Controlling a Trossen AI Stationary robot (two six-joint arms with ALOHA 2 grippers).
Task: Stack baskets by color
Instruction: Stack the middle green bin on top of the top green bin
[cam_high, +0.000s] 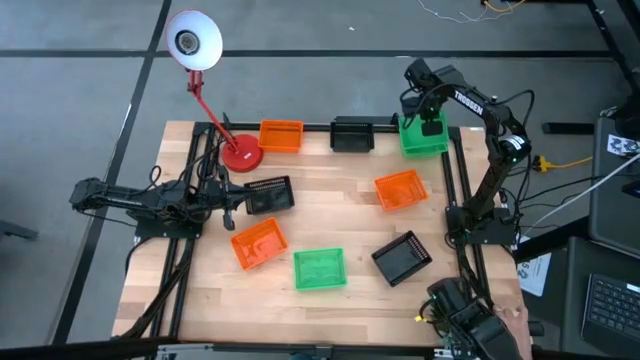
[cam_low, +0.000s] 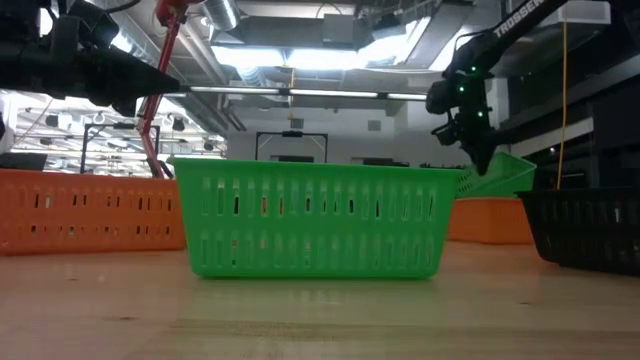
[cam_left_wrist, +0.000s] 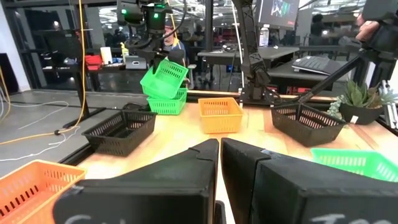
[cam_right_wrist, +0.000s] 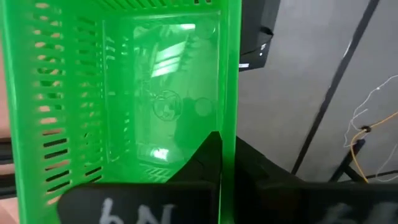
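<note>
Two green baskets are at the table's far right corner (cam_high: 423, 138). One (cam_left_wrist: 165, 78) hangs tilted with my right gripper (cam_left_wrist: 152, 46) shut on it. The other (cam_left_wrist: 166, 104) stands flat on the table right under it. A third green basket (cam_high: 319, 268) sits near the front, close up in the low view (cam_low: 310, 220). Orange baskets (cam_high: 280, 135) (cam_high: 400, 190) (cam_high: 259, 244) and black baskets (cam_high: 352, 133) (cam_high: 268, 196) (cam_high: 401, 257) lie singly about the table. My left gripper (cam_high: 232, 205) waits shut at the table's left, level, next to a black basket. My right gripper holds the tilted green basket by one side wall near its rim (cam_right_wrist: 229, 118). One finger (cam_right_wrist: 202, 158) is inside the basket and the other outside. The fingers come steeply from above. The basket is tipped, and its low edge (cam_left_wrist: 163, 94) meets the green basket under it.
A red-based desk lamp (cam_high: 240, 152) stands at the far left, its white head (cam_high: 193, 40) reaching beyond the table. Dark frame rails (cam_high: 455, 180) run along both sides. There is bare wood in the middle of the table (cam_high: 330, 205) and along the near edge.
</note>
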